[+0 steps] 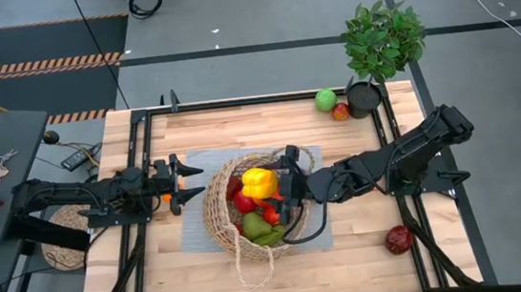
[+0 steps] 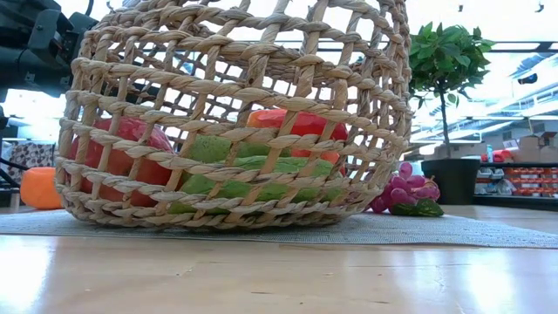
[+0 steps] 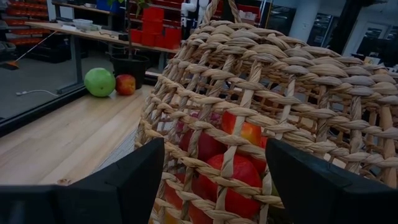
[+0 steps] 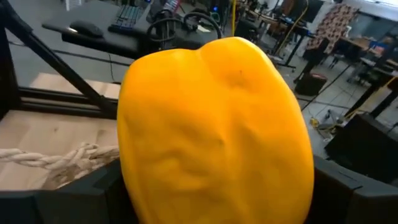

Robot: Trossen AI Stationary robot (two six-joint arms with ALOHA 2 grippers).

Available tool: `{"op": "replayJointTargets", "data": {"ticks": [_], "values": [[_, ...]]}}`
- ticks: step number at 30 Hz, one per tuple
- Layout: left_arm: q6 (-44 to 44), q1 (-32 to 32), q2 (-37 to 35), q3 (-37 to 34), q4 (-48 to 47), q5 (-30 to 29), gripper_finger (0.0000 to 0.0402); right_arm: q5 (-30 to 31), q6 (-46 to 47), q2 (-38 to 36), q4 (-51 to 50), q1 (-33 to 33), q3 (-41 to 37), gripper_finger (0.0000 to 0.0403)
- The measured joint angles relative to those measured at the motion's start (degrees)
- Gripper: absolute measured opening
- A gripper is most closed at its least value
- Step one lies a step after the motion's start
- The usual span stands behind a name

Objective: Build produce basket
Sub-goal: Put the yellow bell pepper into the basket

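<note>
The wicker basket [image 1: 249, 226] stands on a grey mat, holding red, green and orange produce [image 2: 235, 161]. My right gripper [image 1: 276, 188] reaches in from the table's right and is shut on a yellow pepper [image 1: 258, 181] above the basket's opening. My left gripper [image 1: 190, 184] is open, level, just left of the basket wall [image 3: 249, 93], its fingers apart from the weave. Purple grapes [image 2: 405, 190] lie on the mat behind the basket. An orange piece [image 2: 39, 187] sits by the left gripper. My right gripper [image 4: 214, 186] pinches the yellow pepper's sides [image 4: 143, 162] between its two fingers, coming level from the table's right. The pepper is lifted clear, above the produce in the basket.
A green apple [image 1: 326, 99] and a small red-orange fruit [image 1: 341, 111] lie by the black pot [image 1: 363, 98] of the leafy plant [image 1: 382, 38] at the far right corner. A dark red piece [image 1: 399, 239] lies near right. A flat woven mat [image 1: 58, 237] sits off the table's left.
</note>
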Motion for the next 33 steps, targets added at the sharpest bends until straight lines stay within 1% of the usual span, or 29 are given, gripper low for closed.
{"op": "replayJointTargets", "data": {"ticks": [2,10,17,19,22,24,27,33], "values": [[0.04,0.02,0.02,0.00,0.00,0.00,0.0286,-0.26,1.06,0.00,-0.06,0.04,0.00,0.0319],[0.02,0.00,0.00,0.00,0.00,0.00,0.0286,-0.99,9.97,0.00,-0.90,0.11,0.00,0.0319],[0.02,0.02,0.00,-0.01,-0.01,0.00,0.0286,-1.63,23.64,0.00,-2.14,-0.58,0.00,0.0319],[0.00,0.02,0.00,-0.01,-0.02,0.00,0.0286,-3.55,28.02,0.00,-4.47,-1.26,0.00,0.0319],[0.02,0.00,0.02,0.01,-0.02,0.00,0.0286,-9.92,32.41,0.00,-8.70,-2.75,0.00,0.0319],[0.02,0.01,0.01,-0.02,-0.01,0.00,0.0286,-11.64,34.55,0.95,-9.72,-3.59,-0.01,0.0319],[0.00,0.02,0.00,-0.02,-0.05,0.00,0.0286,-12.15,34.48,3.33,-10.79,-3.98,-0.09,0.0319],[0.01,0.00,0.00,0.00,-0.09,0.00,0.0286,-20.94,33.81,9.37,-11.06,-4.58,-0.07,0.0319]]}}
